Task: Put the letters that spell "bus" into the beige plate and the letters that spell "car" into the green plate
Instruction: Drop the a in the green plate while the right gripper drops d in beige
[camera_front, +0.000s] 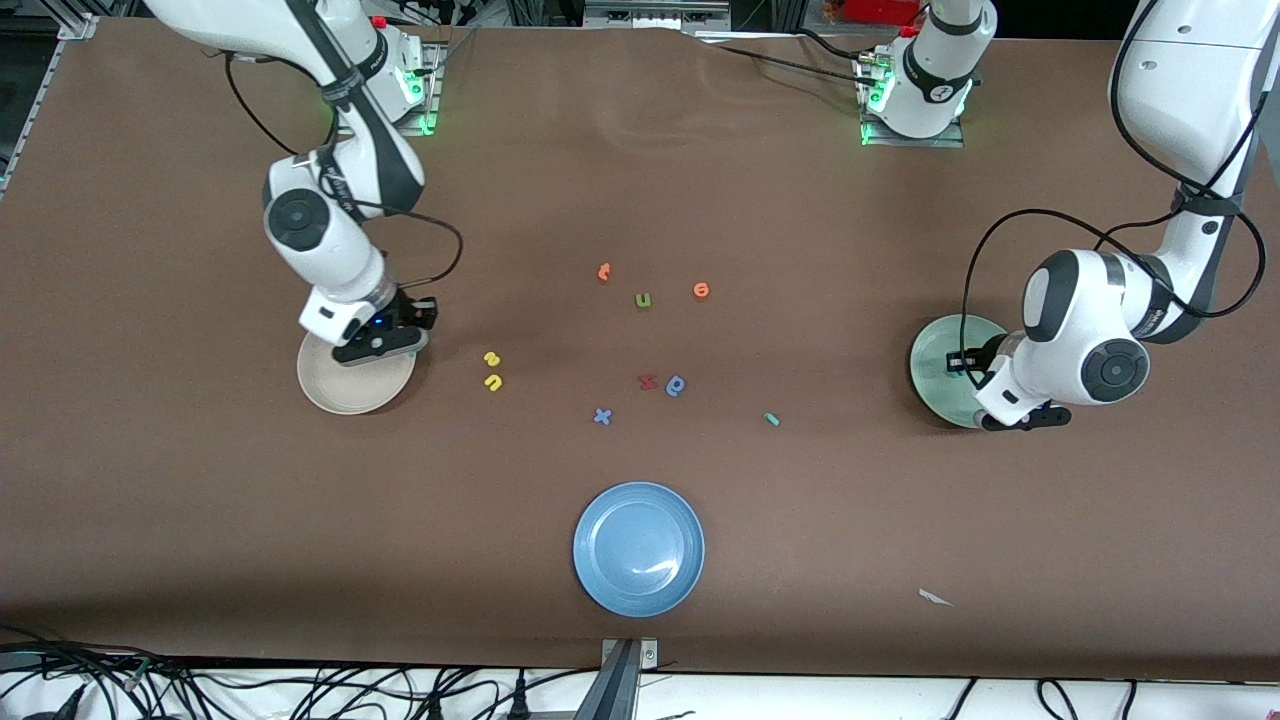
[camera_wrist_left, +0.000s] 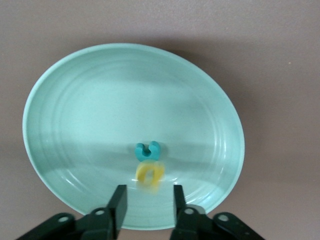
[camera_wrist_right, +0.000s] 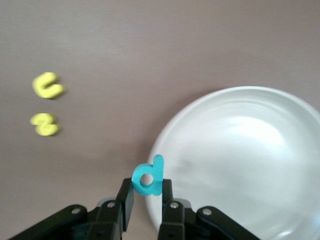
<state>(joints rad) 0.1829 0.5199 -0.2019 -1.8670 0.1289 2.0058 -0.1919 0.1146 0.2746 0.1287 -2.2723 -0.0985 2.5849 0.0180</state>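
Brown matting is covering the whole table (camera_front: 200, 520), with cables trailing along the edge nearest the front camera and the two arm bases sitting at the farthest edge.

The right arm is bending down over the beige plate (camera_front: 350, 395) at its own end of the table. The right gripper (camera_wrist_right: 146, 196) is hanging over the plate's rim, its fingers pinching the teal b (camera_wrist_right: 148, 177).

The left arm is folding low over the green plate (camera_front: 940, 365) at its end of the table. The left gripper (camera_wrist_left: 148, 200) is hovering over the plate with its fingers parted and nothing between them. One letter is lying in the plate, the light-teal c (camera_wrist_left: 147, 150), and the yellow a (camera_wrist_left: 149, 173) is still falling towards it, showing blurred just off the fingertips.

Three plates are sitting on the table: beige, green, and a blue plate (camera_front: 638, 548) nearest the front camera. Two yellow letters, the s (camera_front: 490, 358) and the u (camera_front: 493, 381), are lying side by side on the mat near the beige plate. The small teal r (camera_front: 771, 419) is lying on the mat alone, between the blue plate and the green one. Six more letters are lying scattered mid-table: two orange, one olive-green, one red and two blue.
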